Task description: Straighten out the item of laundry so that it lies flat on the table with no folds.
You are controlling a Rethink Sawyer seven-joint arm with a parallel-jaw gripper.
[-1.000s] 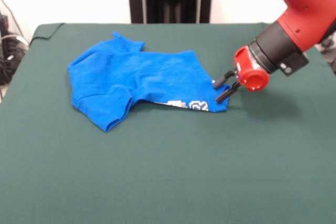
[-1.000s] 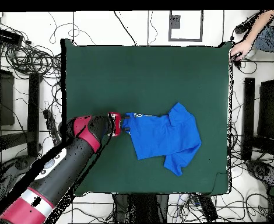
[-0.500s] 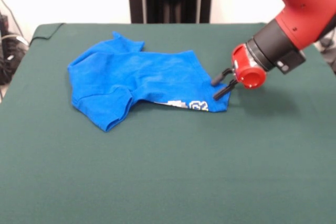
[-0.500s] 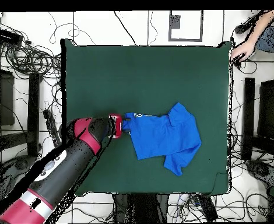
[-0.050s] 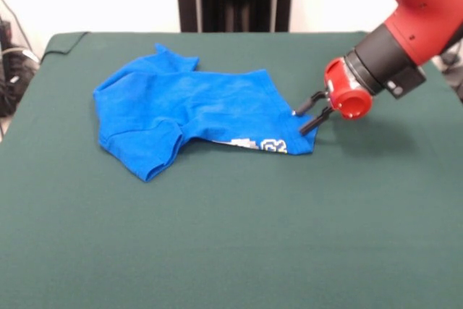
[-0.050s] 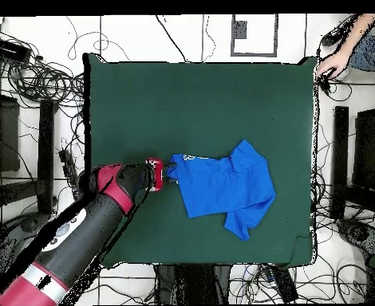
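Even, bright, diffuse light; faint soft shadow on table under arm; no glare.

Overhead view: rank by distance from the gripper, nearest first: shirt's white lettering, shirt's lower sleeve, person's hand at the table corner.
From the gripper, open:
1. White lettering, at the T-shirt edge right beside the fingertips.
2. Lower sleeve, across the shirt, toward the picture's bottom right.
3. Person's hand, at the table corner, top right.

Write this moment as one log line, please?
shirt: crumpled, lower edge folded, lettering showing | hand: open, at shirt's corner, gripping nothing | table: green | task: unfinished
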